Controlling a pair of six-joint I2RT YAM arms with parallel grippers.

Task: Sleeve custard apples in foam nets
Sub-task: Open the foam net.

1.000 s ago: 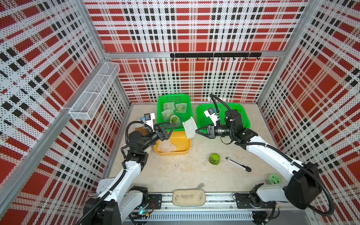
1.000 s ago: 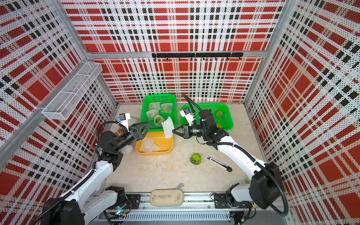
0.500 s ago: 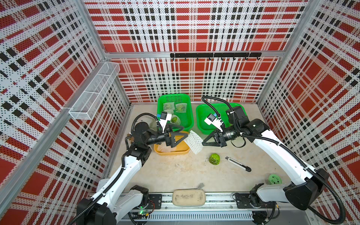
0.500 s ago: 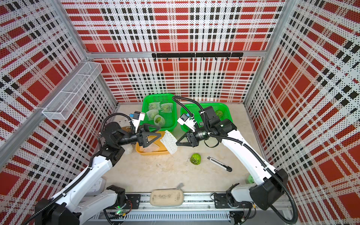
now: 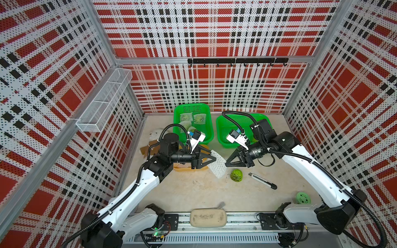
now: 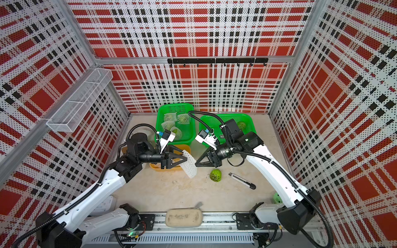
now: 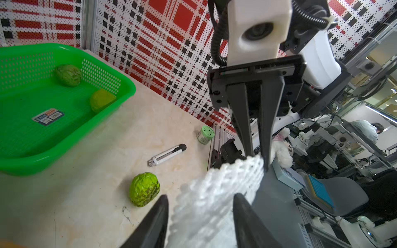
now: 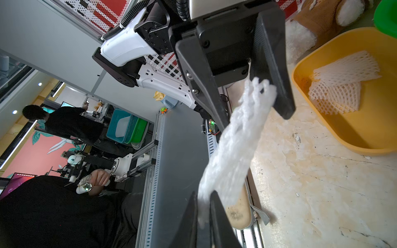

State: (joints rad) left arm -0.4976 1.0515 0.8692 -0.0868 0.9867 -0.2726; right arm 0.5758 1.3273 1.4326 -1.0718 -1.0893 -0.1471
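Note:
A white foam net [image 5: 218, 164] [image 6: 189, 165] hangs above the table between both grippers. My right gripper [image 8: 203, 204] [image 5: 226, 165] is shut on one end of the foam net [image 8: 234, 146]. My left gripper [image 7: 200, 196] [image 5: 214, 160] stands open around the other end [image 7: 214, 197], which lies against one finger [image 8: 270, 85]. One bare custard apple [image 5: 236, 175] [image 7: 144, 189] lies on the table just below. Two more [image 7: 68, 75] [image 7: 101, 103] sit in the right green basket [image 5: 223, 141]. Sleeved fruits fill the left green basket [image 5: 178, 111]. Spare nets [image 8: 339, 85] lie in the yellow tray [image 8: 343, 146].
A utility knife [image 5: 262, 181] lies right of the loose fruit. A pale green round container [image 5: 303, 198] stands by the right arm's base, and a beige pouch [image 5: 208, 218] lies on the front rail. A white plush bear [image 5: 155, 134] sits at the back left. A wire shelf [image 5: 103, 103] hangs on the left wall.
Both grippers came forward from the baskets to the table's middle, the right one carrying the net. The left gripper's jaws moved around the net's free end and narrowed.

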